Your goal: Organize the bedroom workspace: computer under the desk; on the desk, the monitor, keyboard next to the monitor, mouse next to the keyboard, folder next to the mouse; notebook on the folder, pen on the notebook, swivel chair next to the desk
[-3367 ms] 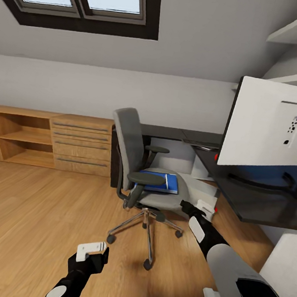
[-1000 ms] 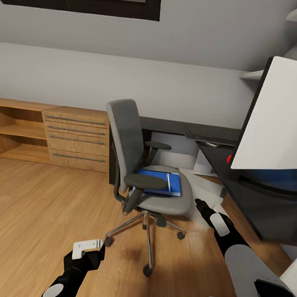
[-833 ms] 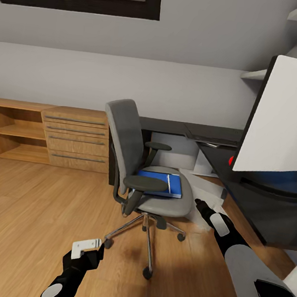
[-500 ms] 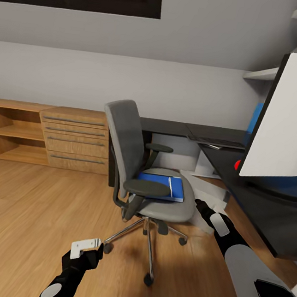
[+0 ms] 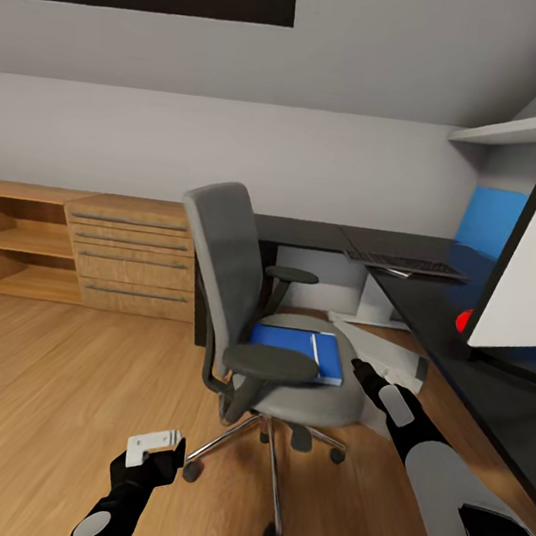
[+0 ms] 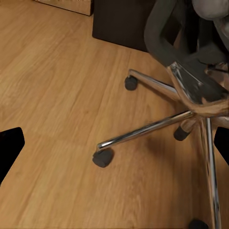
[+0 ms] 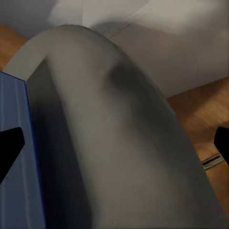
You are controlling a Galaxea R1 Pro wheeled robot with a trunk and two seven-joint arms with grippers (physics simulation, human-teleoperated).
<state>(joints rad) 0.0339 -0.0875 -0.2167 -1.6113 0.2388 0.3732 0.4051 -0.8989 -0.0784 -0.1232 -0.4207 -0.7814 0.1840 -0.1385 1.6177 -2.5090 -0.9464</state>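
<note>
The right gripper (image 5: 360,368) hangs just beside the seat's front-right edge, near the folder's corner; its fingertips (image 7: 10,147) sit wide apart at the wrist view's edges with nothing between them, the grey seat cushion and the folder (image 7: 19,157) close ahead. The left gripper (image 5: 155,447) hovers low over the floor (image 5: 53,376), its fingers likewise spread and empty, facing the chair's chrome base (image 6: 157,126). One swivel chair (image 5: 254,317) stands in front of the desk (image 5: 431,305), side turned to the robot, with two black armrests; four castors can be counted in the head view. One blue folder (image 5: 295,351) lies flat on the seat, with a thin white pen (image 5: 316,348) on top of it near its right side. One keyboard (image 5: 404,265) lies on the desk's far arm. One monitor (image 5: 531,275) stands at the right edge of the head view, cut off by the frame, a small red spot beside its lower corner. A light grey computer (image 5: 382,359) lies low between chair and desk. A wooden dresser (image 5: 127,255) lines the far wall. Open floor spreads to the left of the chair; the gap between seat and desk is narrow.
</note>
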